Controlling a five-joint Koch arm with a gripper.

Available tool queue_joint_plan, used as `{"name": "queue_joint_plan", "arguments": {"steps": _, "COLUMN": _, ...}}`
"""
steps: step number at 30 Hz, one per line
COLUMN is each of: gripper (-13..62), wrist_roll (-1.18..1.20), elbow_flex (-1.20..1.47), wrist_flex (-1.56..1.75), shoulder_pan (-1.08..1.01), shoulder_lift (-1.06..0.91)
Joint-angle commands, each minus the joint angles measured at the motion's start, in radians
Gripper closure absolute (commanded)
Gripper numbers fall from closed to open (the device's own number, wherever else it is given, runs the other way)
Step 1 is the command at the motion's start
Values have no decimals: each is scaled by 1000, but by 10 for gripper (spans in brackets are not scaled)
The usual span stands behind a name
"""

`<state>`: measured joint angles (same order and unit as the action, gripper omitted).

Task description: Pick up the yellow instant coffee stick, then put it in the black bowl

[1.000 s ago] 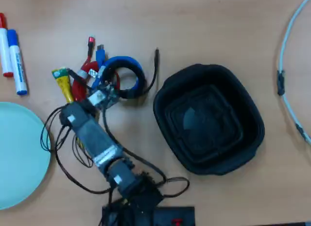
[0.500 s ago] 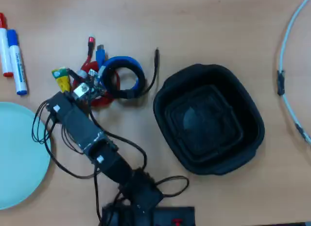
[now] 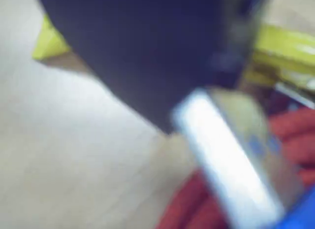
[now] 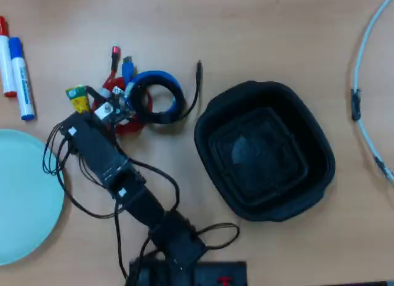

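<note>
My pincer (image 4: 92, 109) is down over the coffee stick (image 4: 77, 96) at the counter's left side, next to a tangle of cables (image 4: 148, 101). Wrist cam's a total blur, so can't tell if I'm gripping anything. Bowl (image 4: 212, 117) sits well apart to the right, nothing in it.

Light wood-grain table (image 4: 258, 27), even soft lighting

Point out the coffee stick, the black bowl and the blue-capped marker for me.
yellow instant coffee stick (image 4: 77, 98): overhead view, its exposed green-patched end.
black bowl (image 4: 208, 120): overhead view, left rim.
blue-capped marker (image 4: 22, 83): overhead view, white barrel.
</note>
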<state>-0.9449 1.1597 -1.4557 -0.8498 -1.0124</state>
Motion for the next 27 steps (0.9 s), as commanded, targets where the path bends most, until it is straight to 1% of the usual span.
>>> {"name": "queue_joint_plan", "arguments": {"steps": 1, "gripper": 32, "wrist_roll": -9, "elbow_flex": -138, "wrist_flex": -28, "shoulder_pan": -17, "shoulder_lift": 15}}
{"name": "queue_joint_plan", "arguments": {"steps": 7, "gripper": 33, "wrist_roll": 21, "elbow_flex": -161, "wrist_flex": -41, "shoulder_pan": -25, "shoulder_lift": 34}}
{"name": "queue_joint_plan", "arguments": {"steps": 12, "gripper": 35, "wrist_roll": 199, "elbow_flex": -152, "wrist_flex": -41, "shoulder_pan": -18, "shoulder_lift": 41}}
{"name": "queue_joint_plan", "arguments": {"steps": 14, "gripper": 58, "wrist_roll": 259, "elbow_flex": -155, "wrist_flex": -41, "shoulder_pan": -14, "shoulder_lift": 52}}
{"name": "queue_joint_plan", "arguments": {"steps": 16, "gripper": 114, "wrist_roll": 308, "elbow_flex": -160, "wrist_flex": -41, "shoulder_pan": -11, "shoulder_lift": 57}}
{"name": "queue_joint_plan", "arguments": {"steps": 18, "gripper": 205, "wrist_roll": 325, "elbow_flex": -156, "wrist_flex": -41, "shoulder_pan": -5, "shoulder_lift": 57}}
{"name": "queue_joint_plan", "arguments": {"steps": 20, "gripper": 324, "wrist_roll": 327, "elbow_flex": -155, "wrist_flex": -41, "shoulder_pan": 8, "shoulder_lift": 57}}
{"name": "queue_joint_plan", "arguments": {"steps": 23, "gripper": 547, "wrist_roll": 325, "elbow_flex": -158, "wrist_flex": -40, "shoulder_pan": 52, "shoulder_lift": 57}}
{"name": "queue_joint_plan", "arguments": {"steps": 24, "gripper": 592, "wrist_roll": 324, "elbow_flex": -155, "wrist_flex": -40, "shoulder_pan": 60, "shoulder_lift": 57}}
{"name": "queue_joint_plan", "arguments": {"steps": 26, "gripper": 556, "wrist_roll": 325, "elbow_flex": -149, "wrist_flex": -41, "shoulder_pan": 61, "shoulder_lift": 57}}
{"name": "queue_joint_plan", "arguments": {"steps": 27, "gripper": 556, "wrist_roll": 327, "elbow_flex": -147, "wrist_flex": -41, "shoulder_pan": 61, "shoulder_lift": 57}}
